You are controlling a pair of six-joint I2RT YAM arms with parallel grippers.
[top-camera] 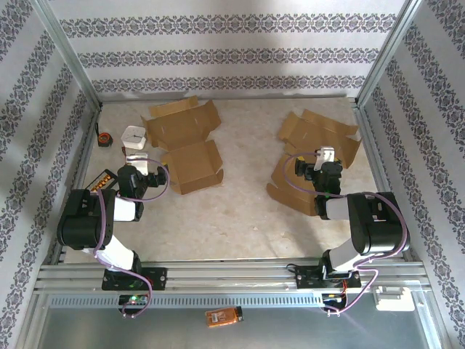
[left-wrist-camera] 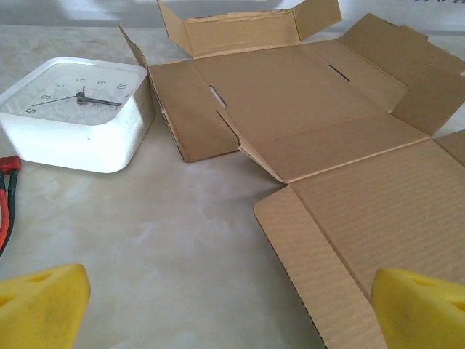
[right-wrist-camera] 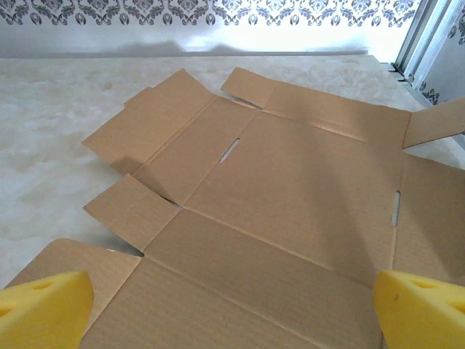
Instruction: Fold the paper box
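Observation:
Two flattened brown paper boxes lie on the table. The left paper box (top-camera: 183, 142) (left-wrist-camera: 327, 138) has its far flaps tilted up. My left gripper (top-camera: 139, 171) (left-wrist-camera: 232, 313) hovers open at that box's near left corner, with one yellow fingertip (left-wrist-camera: 40, 305) over bare table and the other above the near flap. The right paper box (top-camera: 314, 149) (right-wrist-camera: 290, 203) lies spread out with its slots showing. My right gripper (top-camera: 322, 170) (right-wrist-camera: 232, 313) is open above its near panel, nothing between the yellow fingertips (right-wrist-camera: 421, 309).
A white square clock (top-camera: 135, 137) (left-wrist-camera: 76, 109) lies just left of the left box. A red tape measure (top-camera: 106, 138) and an orange-filled tray (top-camera: 102, 179) sit by the left frame rail. Patterned walls and metal posts enclose the table.

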